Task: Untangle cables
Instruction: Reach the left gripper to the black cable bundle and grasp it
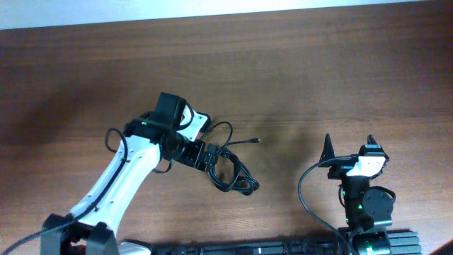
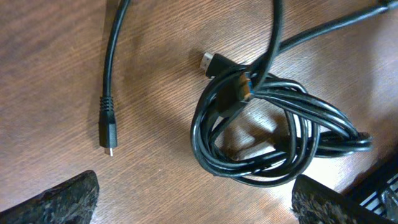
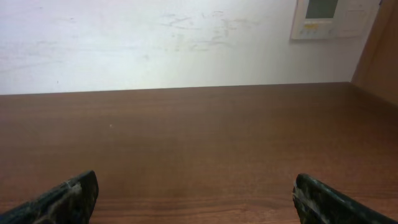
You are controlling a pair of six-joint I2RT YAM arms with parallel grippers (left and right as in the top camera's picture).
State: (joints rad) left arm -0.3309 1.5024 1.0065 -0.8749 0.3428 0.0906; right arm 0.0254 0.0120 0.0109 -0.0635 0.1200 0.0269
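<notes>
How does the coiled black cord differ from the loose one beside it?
The coiled black cord bundle loops over itself repeatedly; the loose black cord runs as one strand. The bundle's silver-tipped plug sits against its loops; the loose cord's small plug lies apart on the wood. Both are thin and black.

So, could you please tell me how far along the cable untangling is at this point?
Barely started. Done: only one plug end lies clear of the pile. In hand: nothing; the left gripper hovers open over the cables, which are looped in a knotted coil. The right gripper is open over bare table, away from them. Left: essentially all the separating.
</notes>
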